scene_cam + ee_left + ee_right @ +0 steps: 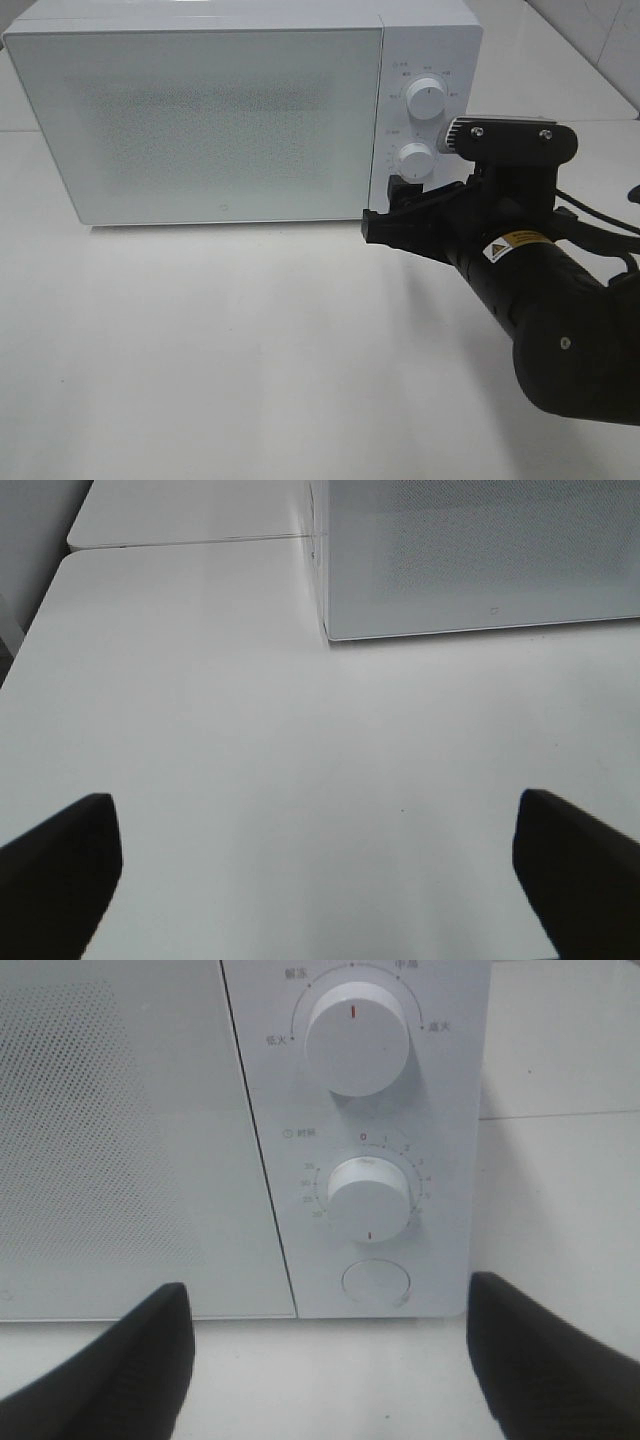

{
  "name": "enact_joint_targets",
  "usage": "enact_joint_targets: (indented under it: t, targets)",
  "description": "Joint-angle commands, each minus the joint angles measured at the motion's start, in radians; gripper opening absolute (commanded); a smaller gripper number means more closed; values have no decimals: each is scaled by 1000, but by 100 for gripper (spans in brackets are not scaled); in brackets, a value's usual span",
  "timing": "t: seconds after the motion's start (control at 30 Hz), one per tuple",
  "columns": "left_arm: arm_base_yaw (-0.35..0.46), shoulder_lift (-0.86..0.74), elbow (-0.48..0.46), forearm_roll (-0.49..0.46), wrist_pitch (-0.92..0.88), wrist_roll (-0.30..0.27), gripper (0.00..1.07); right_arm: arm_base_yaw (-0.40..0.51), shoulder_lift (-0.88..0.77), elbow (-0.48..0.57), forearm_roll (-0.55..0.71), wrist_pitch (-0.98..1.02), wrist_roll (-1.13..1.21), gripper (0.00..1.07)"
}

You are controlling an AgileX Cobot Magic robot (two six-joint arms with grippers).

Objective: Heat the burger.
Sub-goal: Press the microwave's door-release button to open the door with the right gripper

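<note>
The burger is out of view; nothing shows through the frosted, shut door of the white microwave [220, 110]. My right gripper [390, 210] is open and hangs just in front of the control panel, below the lower knob [415, 158]. In the right wrist view its fingers [110, 1370] stand wide apart and empty, either side of the round door button [375, 1282]. Above that are the timer knob [369, 1198], with its red mark at the bottom, and the power knob [357, 1035]. My left gripper [320, 880] is open and empty over bare table, short of the microwave's corner [330, 630].
The white table [200, 350] spreads in front of the microwave. A seam [190, 542] joins it to a second tabletop behind. The right arm's black body [550, 320] fills the right foreground, with cables trailing behind it.
</note>
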Motion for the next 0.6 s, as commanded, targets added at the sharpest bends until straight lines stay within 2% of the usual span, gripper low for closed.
enact_joint_targets:
  t: [0.03, 0.07, 0.1, 0.17, 0.2, 0.27, 0.3, 0.33, 0.37, 0.4, 0.43, 0.47, 0.53, 0.6]
  targets:
    - [1, -24, 3, -9, -10, -1, 100, 3, 4, -12, 1, 12, 193, 63]
    - [1, -24, 3, -9, -10, -1, 100, 3, 4, -12, 1, 12, 193, 63]
    - [1, -24, 3, -9, -10, -1, 100, 3, 4, -12, 1, 12, 305, 56]
    - [1, -24, 3, -9, -10, -1, 100, 3, 4, -12, 0, 12, 358, 53]
    - [1, -24, 3, -9, -10, -1, 100, 3, 4, -12, 0, 14, 498, 44]
    - [1, -24, 3, -9, -10, -1, 100, 3, 4, -12, 0, 14, 569, 40]
    - [1, -24, 3, -9, -10, -1, 100, 3, 4, -12, 0, 14, 697, 29]
    - [1, -24, 3, -9, -10, -1, 100, 3, 4, -12, 0, 14, 768, 24]
    - [1, -24, 3, -9, -10, -1, 100, 3, 4, -12, 0, 14, 768, 24]
    - [1, -24, 3, -9, -10, -1, 100, 3, 4, -12, -2, 14, 898, 17]
    - [1, -24, 3, -9, -10, -1, 100, 3, 4, -12, -2, 14, 898, 17]
    - [1, -24, 3, -9, -10, -1, 100, 3, 4, -12, -4, 14, 1046, 12]
    - [1, -24, 3, -9, -10, -1, 100, 3, 4, -12, -4, 14, 1117, 10]
    - [1, -24, 3, -9, -10, -1, 100, 3, 4, -12, -4, 25, 1324, 3]
